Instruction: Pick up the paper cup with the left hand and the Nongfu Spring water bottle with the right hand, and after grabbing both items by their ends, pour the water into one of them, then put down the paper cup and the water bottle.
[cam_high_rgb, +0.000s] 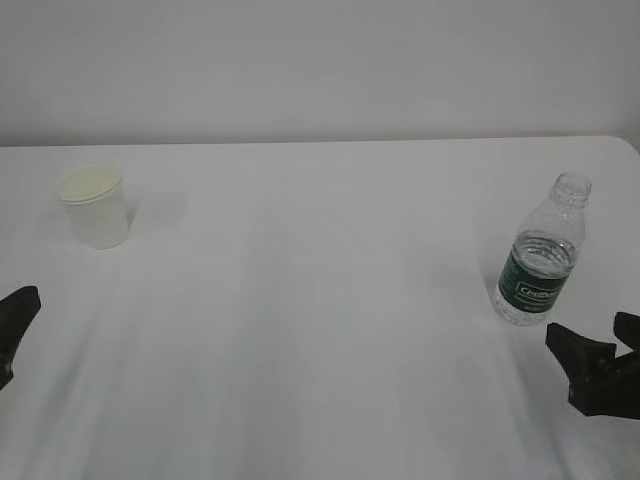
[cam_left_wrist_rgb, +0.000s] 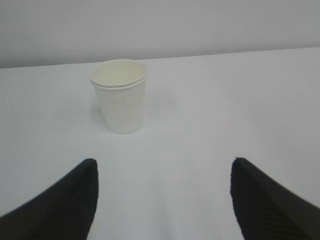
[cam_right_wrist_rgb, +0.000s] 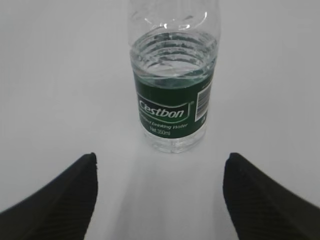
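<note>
place: you look at a bare test setup, like a lab or staging room | evidence: plain white counter (cam_high_rgb: 320, 330) with a soft, cloth-like surface | behind: blank pale wall (cam_high_rgb: 320, 60) meets the counter's far edge | room type beyond this: you cannot tell

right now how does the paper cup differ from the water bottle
The paper cup is short, opaque and off-white; the water bottle is taller, clear and ribbed, with a dark green label. The cup's mouth is wide, the bottle's neck narrow. Both stand upright and uncapped on the white table, ungripped.
</note>
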